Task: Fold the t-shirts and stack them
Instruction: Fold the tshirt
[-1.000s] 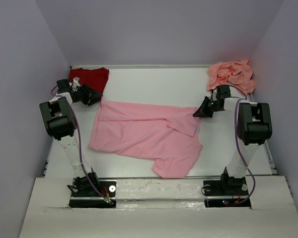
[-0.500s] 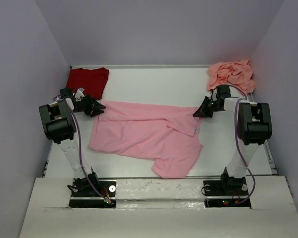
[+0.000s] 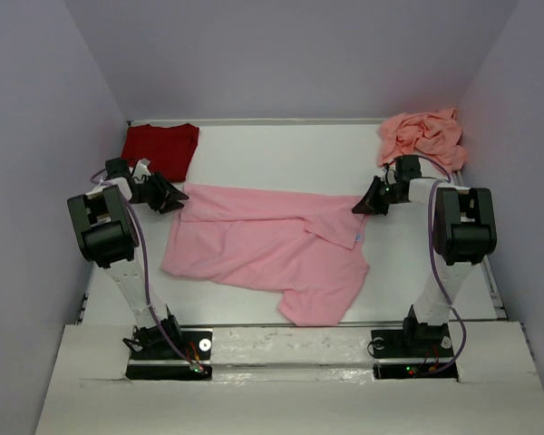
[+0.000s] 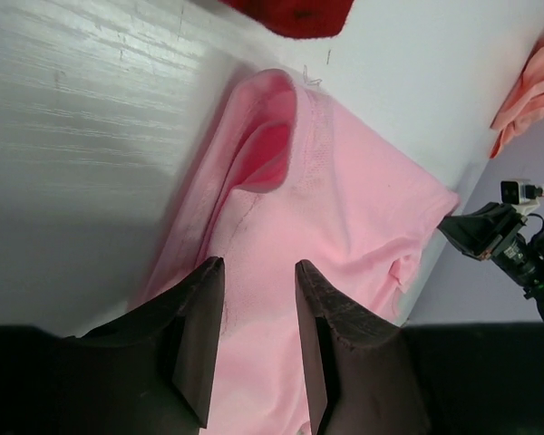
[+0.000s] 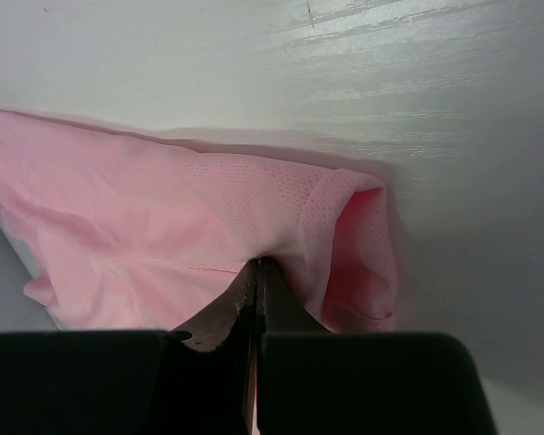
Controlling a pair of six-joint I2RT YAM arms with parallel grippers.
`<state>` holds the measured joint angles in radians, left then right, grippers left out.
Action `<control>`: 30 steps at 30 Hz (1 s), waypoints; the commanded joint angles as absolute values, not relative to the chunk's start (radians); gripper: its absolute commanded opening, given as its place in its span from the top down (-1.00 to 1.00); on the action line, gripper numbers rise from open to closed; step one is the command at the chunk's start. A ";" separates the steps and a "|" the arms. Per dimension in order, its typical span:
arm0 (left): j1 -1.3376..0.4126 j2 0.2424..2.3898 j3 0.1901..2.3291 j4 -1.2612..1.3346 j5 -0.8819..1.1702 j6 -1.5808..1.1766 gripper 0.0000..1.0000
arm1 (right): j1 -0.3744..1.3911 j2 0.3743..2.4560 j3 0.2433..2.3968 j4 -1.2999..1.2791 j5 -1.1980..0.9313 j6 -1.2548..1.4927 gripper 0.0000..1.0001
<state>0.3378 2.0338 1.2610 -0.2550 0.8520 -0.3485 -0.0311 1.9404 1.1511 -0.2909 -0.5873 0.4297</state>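
Pink tee point(image 3: 263, 245): spread flat mid-counter point(image 3: 281, 154), partly doubled over itself; long axis left to right, right end tilted slightly nearer; one flap points to the near edge; which end is the neck cannot be told

Red tee point(image 3: 160, 145): folded, far-left corner

Salmon tee point(image 3: 422, 136): crumpled, far-right corner

Left tool point(image 3: 177, 198): at the pink tee's far-left corner; jaws narrowly apart over the cloth, nothing pinched

Right tool point(image 3: 360, 207): jaws closed on a fold at the pink tee's far-right corner

Change from a second ago: the left tool was further back beside the red tee and has come nearer, onto the pink corner; the right tool and all tees are unmoved
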 commanded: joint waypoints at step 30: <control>0.379 1.990 1.258 -0.273 0.854 -0.339 0.14 | -0.023 1.971 1.178 -0.275 -0.575 0.408 1.00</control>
<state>0.3790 1.9873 1.2678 -0.2478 0.8356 -0.3489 -0.0311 1.9457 1.1522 -0.2840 -0.5983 0.4297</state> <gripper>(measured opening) 0.436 0.010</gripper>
